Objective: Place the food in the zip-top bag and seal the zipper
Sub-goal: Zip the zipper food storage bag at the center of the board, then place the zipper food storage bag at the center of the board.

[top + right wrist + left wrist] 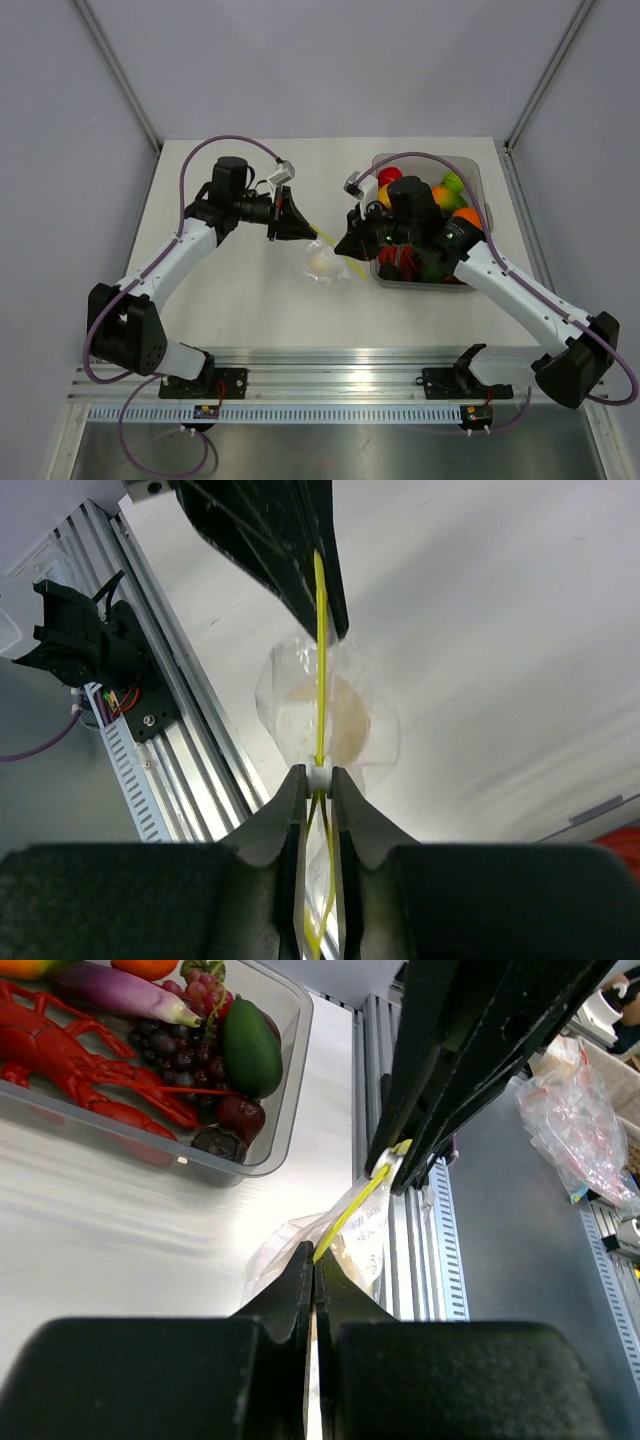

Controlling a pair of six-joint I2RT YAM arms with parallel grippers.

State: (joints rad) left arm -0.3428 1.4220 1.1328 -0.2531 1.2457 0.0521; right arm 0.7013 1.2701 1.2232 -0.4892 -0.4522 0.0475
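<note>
The clear zip-top bag hangs just above the table between both grippers, with a pale round piece of food inside it. Its yellow zipper is stretched taut. My left gripper is shut on one end of the zipper. My right gripper is shut on the white slider on the zipper, and behind the slider the two yellow tracks run apart between the fingers. In the top view the left gripper and the right gripper face each other a short way apart.
A clear plastic bin stands at the right, right behind my right arm. It holds a red lobster, grapes, an avocado and other toy food. The aluminium rail runs along the near edge.
</note>
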